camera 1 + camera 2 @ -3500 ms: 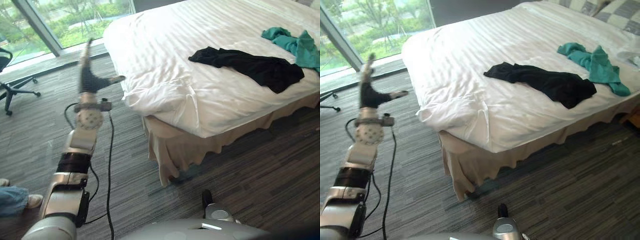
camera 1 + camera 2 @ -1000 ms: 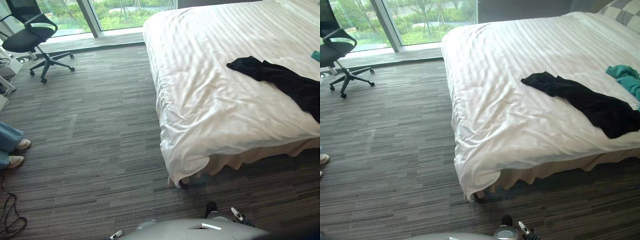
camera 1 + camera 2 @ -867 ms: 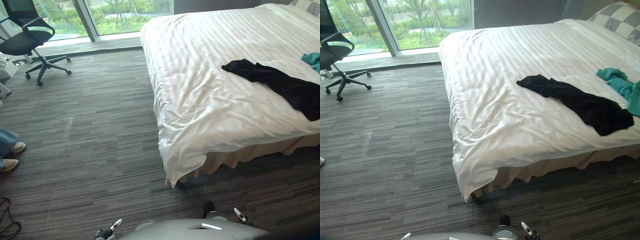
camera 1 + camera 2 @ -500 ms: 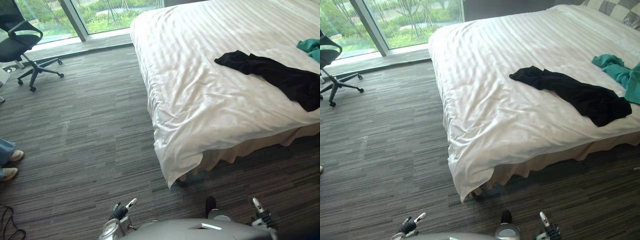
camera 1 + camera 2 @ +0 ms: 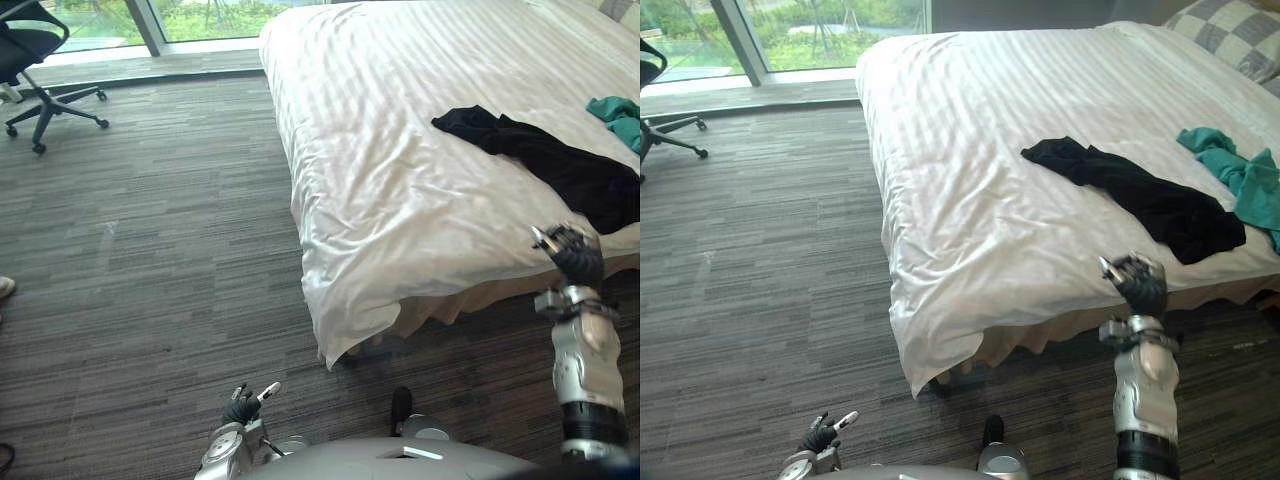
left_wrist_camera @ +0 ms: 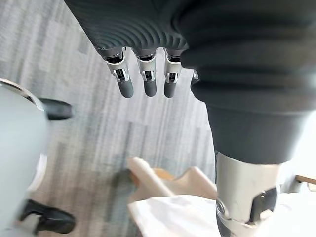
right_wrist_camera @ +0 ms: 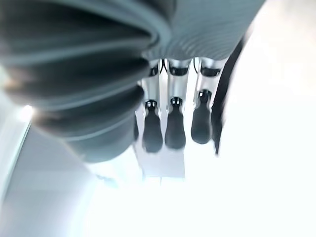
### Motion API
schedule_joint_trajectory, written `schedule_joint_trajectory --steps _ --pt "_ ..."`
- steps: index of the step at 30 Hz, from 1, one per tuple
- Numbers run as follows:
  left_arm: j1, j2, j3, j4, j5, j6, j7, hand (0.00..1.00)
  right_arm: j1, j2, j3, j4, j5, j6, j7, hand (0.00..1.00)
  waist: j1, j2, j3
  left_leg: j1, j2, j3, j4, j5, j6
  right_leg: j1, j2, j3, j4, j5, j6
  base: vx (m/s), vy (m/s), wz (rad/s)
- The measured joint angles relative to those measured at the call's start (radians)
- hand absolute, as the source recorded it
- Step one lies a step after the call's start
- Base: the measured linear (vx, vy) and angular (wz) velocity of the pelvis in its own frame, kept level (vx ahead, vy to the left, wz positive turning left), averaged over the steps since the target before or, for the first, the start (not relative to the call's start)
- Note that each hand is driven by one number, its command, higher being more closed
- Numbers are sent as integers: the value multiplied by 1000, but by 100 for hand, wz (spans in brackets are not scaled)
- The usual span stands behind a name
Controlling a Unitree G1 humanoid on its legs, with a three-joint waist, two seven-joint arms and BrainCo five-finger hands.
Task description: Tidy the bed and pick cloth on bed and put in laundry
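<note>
The right hand (image 5: 574,256) is held out on its level forearm in front of the near side of the bed (image 5: 400,130), at the level of the mattress edge. Its fingers (image 7: 170,129) are curling closed and grasp nothing. It is near the black cloth (image 5: 560,168) but apart from it, with a strip of white duvet between them. The left hand (image 5: 243,406) is low over the grey carpet floor (image 5: 170,250), well away from the bed, its fingers (image 6: 144,81) extended and relaxed, holding nothing.

The black cloth lies crumpled in a long diagonal strip on the duvet, close to the near side. Beyond it, nearer the head end, the teal cloth (image 5: 1238,178) lies bunched on the duvet, apart from the black one. A checked pillow (image 5: 1230,30) rests at the head of the bed.

The white duvet is wrinkled near the foot corner, where it hangs down (image 5: 335,330) almost to the floor, and a beige bed skirt (image 5: 455,303) shows under its near edge. An office chair (image 5: 35,45) stands by the window (image 5: 830,25), well apart from the bed.
</note>
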Motion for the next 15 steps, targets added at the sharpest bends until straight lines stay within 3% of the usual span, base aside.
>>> schedule_joint_trajectory --steps 4,8,10,12,14,15 --pt "3 5 -31 -1 -1 -20 -7 0 -218 -44 141 147 3 17 84 100 31 -2 1 -30 -1 -63 -15 32 0 1 -8 -56 0 2 -3 -42 -41 46" --pt "5 5 -43 -10 0 -37 -24 0 -394 -54 267 295 29 56 176 100 92 -4 4 -53 -2 -124 -19 58 -1 17 -17 -117 6 3 -5 -13 -21 48" --pt "-3 21 -49 -38 0 -44 -50 0 -470 -49 310 319 61 72 203 100 118 -16 37 -101 -15 -152 21 63 2 9 -35 -139 7 3 -5 -87 14 54" --pt "-28 43 -71 -75 0 -58 -75 0 -590 -47 344 365 85 76 218 100 136 -27 103 -179 -23 -172 89 62 3 -44 -54 -148 40 5 -9 -164 17 32" --pt "-83 46 -75 -112 -4 -72 -105 0 -752 -49 353 425 96 83 208 100 166 -4 232 -285 -24 -180 173 50 16 -148 -81 -148 147 -17 -22 -253 34 24" --pt "-94 47 -83 -121 -7 -73 -113 0 -783 -50 353 440 101 84 206 100 174 1 263 -311 -27 -185 189 49 16 -172 -90 -148 174 -25 -22 -272 26 21"
